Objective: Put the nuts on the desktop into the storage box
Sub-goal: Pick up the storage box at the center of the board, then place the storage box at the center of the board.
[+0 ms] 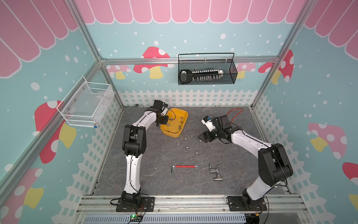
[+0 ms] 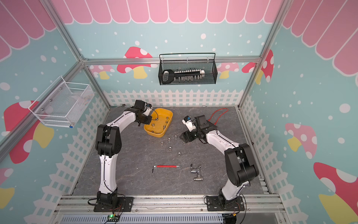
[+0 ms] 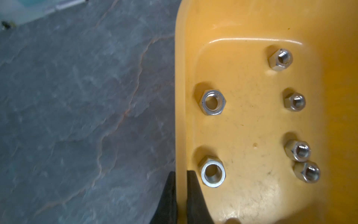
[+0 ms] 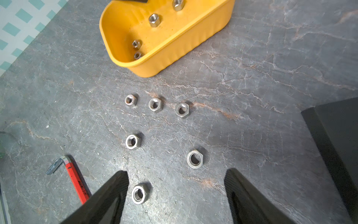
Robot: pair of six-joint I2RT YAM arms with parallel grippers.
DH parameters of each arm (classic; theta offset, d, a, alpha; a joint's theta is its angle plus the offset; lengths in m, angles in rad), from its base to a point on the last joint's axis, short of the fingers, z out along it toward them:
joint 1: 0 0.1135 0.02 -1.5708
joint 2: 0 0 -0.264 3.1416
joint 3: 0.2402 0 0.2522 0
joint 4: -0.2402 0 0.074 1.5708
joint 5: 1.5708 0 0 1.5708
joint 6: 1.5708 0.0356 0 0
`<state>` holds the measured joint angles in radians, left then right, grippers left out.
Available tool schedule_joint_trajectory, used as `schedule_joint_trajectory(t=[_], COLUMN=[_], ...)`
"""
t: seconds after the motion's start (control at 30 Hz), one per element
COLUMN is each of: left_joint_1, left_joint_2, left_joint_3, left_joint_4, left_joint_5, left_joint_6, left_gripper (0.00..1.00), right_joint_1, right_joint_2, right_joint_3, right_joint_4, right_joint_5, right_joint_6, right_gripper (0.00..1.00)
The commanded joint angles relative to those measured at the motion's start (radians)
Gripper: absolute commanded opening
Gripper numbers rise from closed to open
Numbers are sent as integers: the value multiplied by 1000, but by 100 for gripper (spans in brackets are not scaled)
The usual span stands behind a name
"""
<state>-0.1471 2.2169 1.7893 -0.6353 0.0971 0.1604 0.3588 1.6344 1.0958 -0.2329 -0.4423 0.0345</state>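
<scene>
Yellow-orange storage box [image 1: 170,134] sits a little below the middle of the frame in both top views, on the dark marbled desktop [image 1: 155,174] and turned at a slight angle. At the box's left edge is the left gripper [image 1: 164,120]. The left wrist view makes it pretty clear what's going on there: its two black fingers [image 3: 193,194] are pinched together on the box's rim, one inside and one outside. That same view shows six nuts [image 3: 213,102] on the box floor. Two bigger ones lie near the gripped wall and four smaller ones along the opposite side, two of those touching.

Out on the desktop there are six more loose nuts [image 1: 187,148], scattered just below and right of the box, around the centre of the frame. The right gripper [image 1: 203,139] is down at the rightmost of them with its jaws spread wide, gripping nothing. In the right wrist view one nut [image 4: 139,193] lies between the fingers, close to one of them, and another [image 4: 194,159] sits just past the tips.

Lower in the frame, well apart from the nuts, a red-sleeved hex key [image 1: 185,166] lies flat with a silver pipe fitting [image 1: 214,171] to its right.
</scene>
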Motion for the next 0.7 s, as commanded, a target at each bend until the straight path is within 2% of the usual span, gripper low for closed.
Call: schedule_joint_trajectory(t=[0.0,0.1,0.37,0.5,0.67], left_joint_1=[17,26,28,23,-3], left_joint_2=[-150,-266,-497,-558,-558], left_joint_3=[-160,-282,-551,-643,-714], left_joint_4=[20,46,84,95,95], left_joint_5=[-83,-141,-169,-181,-233], left_joint_6=[-36,-65,-165,-202,-213], left_gripper=[0,0,0,0,0], right_joint_1=[20,39,66,76,84], right_joint_2=[-65,-107,-246,-307,-385], right_joint_3=[-29,-43,-140,-184,-239], right_joint_4=[-11,-7,36,38,47], right_joint_5=[9,5,-16,-17,-10], right_joint_6=[-1,8,50,66,81], right_gripper=[84,84,85,85,85])
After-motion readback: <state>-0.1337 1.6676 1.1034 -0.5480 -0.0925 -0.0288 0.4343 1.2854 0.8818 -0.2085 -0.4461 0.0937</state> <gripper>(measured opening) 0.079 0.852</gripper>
